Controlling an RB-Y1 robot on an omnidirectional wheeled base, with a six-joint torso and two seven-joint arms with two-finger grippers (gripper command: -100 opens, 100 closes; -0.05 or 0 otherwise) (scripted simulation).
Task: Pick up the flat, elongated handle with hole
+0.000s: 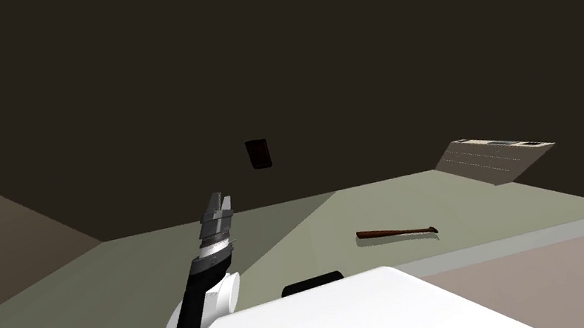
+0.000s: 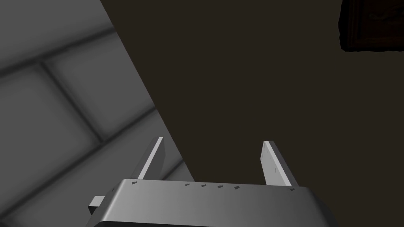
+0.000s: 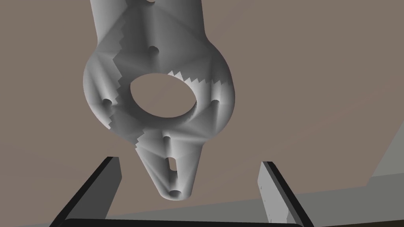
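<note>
Right gripper: its two fingers stand wide apart and grip nothing. The handle, a flat, pale grey piece, lies straight ahead of it on a brownish-pink surface. The narrow, rounded end of the handle reaches into the gap between the fingertips and touches neither. Farther out the handle swells into a broad lobe around one large round hole, through which the surface shows, with several small holes around it, and then narrows again into a long shank. The right wrist view gives this close detail. The head view gives the setting instead. There the left gripper is raised on its dark forearm, well apart from the work, and the left wrist view shows its blades parted wide and empty. Beyond the pink surface's pale rim spreads an olive-grey floor. On the floor lies a slender dark brown stick, and a beige box sits farther back near the dark brown wall. The wall carries a small dark frame.
</note>
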